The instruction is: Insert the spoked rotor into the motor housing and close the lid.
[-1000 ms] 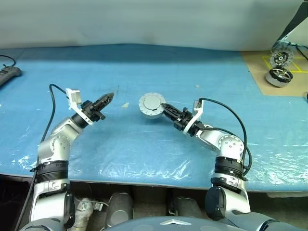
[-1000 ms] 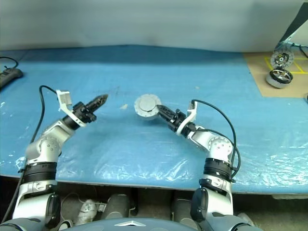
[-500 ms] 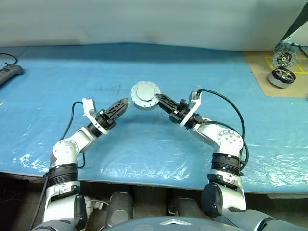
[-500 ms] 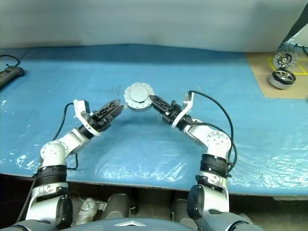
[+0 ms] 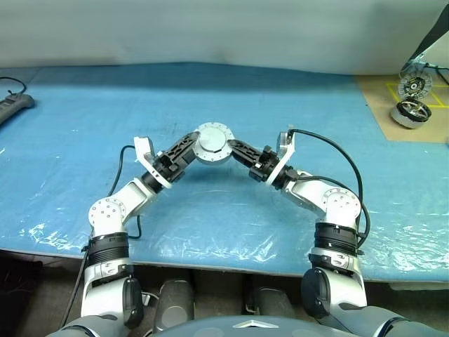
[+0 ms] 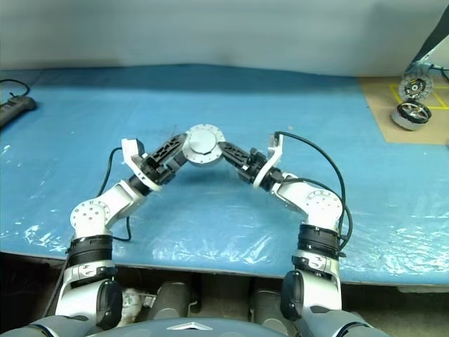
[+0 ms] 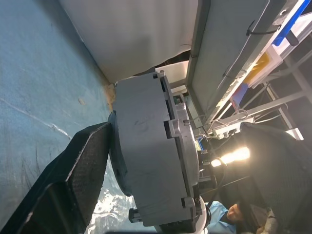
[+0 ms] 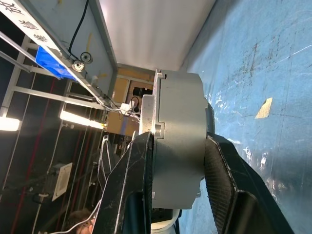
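Note:
The motor housing (image 5: 212,144) is a squat round grey metal cup held above the blue table with its flat round face toward me. The lid (image 5: 213,137) lies closed on it, smooth grey side out. My right gripper (image 5: 230,147) reaches in from the right and is shut on the housing's two flat faces (image 8: 178,141). My left gripper (image 5: 189,150) comes in from the left and stands open, with one finger (image 7: 83,165) beside the housing's base and the other apart from the lid side. A spoked round part is in view at the far right.
The table (image 5: 84,126) is covered with blue plastic sheeting. On a brown board (image 5: 379,112) at the far right stand two round metal parts (image 5: 407,111). A black power strip (image 5: 15,104) lies at the far left edge. A pale wall runs behind.
My left gripper has swung right to the housing, rolled over and opened from shut. The right gripper has lifted the housing a little and now holds still.

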`<action>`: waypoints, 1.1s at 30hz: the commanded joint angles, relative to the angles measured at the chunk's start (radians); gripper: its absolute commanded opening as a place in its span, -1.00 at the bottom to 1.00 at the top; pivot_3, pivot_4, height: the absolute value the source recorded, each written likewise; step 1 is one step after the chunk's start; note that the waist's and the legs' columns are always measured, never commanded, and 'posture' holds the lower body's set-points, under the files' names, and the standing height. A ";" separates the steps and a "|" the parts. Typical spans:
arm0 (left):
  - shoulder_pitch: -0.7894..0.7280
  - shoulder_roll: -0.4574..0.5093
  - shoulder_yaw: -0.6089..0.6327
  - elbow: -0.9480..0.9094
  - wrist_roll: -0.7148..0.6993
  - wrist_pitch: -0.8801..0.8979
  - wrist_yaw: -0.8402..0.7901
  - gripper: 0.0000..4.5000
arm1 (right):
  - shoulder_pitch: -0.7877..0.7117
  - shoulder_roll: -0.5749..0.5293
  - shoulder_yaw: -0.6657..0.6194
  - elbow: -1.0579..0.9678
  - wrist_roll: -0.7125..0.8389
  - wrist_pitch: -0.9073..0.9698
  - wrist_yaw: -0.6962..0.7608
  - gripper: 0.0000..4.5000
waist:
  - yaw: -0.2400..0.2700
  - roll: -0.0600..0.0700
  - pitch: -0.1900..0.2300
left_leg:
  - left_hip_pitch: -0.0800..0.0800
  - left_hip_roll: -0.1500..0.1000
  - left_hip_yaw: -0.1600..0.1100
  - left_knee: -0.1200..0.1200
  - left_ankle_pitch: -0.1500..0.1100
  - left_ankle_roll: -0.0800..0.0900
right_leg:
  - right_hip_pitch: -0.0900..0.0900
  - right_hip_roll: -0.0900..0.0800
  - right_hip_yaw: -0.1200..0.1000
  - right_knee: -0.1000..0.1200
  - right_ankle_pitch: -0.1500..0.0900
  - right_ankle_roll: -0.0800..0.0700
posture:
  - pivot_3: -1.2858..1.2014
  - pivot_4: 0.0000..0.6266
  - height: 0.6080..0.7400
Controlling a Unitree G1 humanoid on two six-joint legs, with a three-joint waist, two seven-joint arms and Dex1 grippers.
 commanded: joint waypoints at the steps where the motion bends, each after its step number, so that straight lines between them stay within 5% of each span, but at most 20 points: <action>1: -0.002 -0.034 -0.002 -0.047 -0.038 -0.007 0.022 0.98 | -0.011 0.010 0.009 -0.040 0.071 -0.004 0.018 -0.50 | 0.000 0.000 0.000 | 0.000 0.000 0.000 0.000 0.000 0.000 | 0.000 0.000 0.000 0.000 0.000 0.000 | 0.03 -0.52 1.00; 10: -0.028 -0.084 -0.032 -0.052 -0.074 0.029 0.081 0.98 | -0.022 -0.006 0.024 -0.029 0.058 0.000 0.021 -0.50 | 0.001 0.000 0.000 | -0.002 0.000 -0.001 0.003 0.000 0.000 | 0.000 0.000 0.000 0.000 0.001 0.002 | 0.03 -0.52 1.00; 21: -0.066 0.013 0.085 0.022 -0.095 -0.058 0.069 0.98 | -0.014 -0.009 0.032 -0.027 0.062 0.002 0.020 -0.50 | 0.001 0.000 0.000 | -0.002 0.000 -0.003 0.004 0.000 0.000 | 0.000 0.000 -0.001 0.001 0.001 0.002 | 0.03 -0.52 1.00; 33: 0.018 -0.023 -0.006 -0.007 -0.048 -0.027 0.055 0.98 | -0.022 -0.013 0.056 -0.012 0.050 -0.010 0.040 -0.50 | 0.016 -0.001 0.000 | -0.003 -0.001 -0.003 0.005 0.000 0.000 | 0.001 0.000 -0.001 0.000 0.002 0.004 | 0.03 -0.52 1.00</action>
